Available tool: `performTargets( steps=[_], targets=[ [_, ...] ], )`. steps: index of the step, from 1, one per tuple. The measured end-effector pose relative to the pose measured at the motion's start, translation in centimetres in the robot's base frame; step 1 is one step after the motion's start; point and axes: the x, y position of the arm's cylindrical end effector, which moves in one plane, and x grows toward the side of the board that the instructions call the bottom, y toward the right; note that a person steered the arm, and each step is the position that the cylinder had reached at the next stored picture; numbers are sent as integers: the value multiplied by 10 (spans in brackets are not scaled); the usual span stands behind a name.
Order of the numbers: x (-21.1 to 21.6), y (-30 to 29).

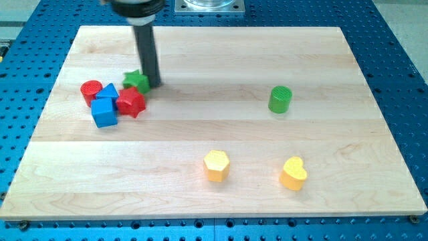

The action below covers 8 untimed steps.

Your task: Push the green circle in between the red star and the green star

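The green circle (280, 99) stands alone on the right half of the wooden board. The green star (135, 82) and the red star (131, 102) sit close together at the view's upper left, the red star just below the green one. My tip (154, 84) is right beside the green star on its right side, seemingly touching it. The green circle is far to the right of my tip.
A red circle (91, 90), a small blue block (110, 91) and a blue cube (104, 112) cluster left of the stars. A yellow hexagon (217, 165) and a yellow heart (293, 173) lie near the view's bottom. The board's (214, 60) edges border a blue perforated table.
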Motion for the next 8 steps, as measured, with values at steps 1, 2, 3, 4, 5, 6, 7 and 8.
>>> performTargets(
  steps=[1,2,3,4,5,6,7,8],
  targets=[
    [-1,11],
    [-10,139],
    [-18,274],
    [-12,377],
    [18,374],
    [53,311],
    [63,291],
    [80,212]
  ],
)
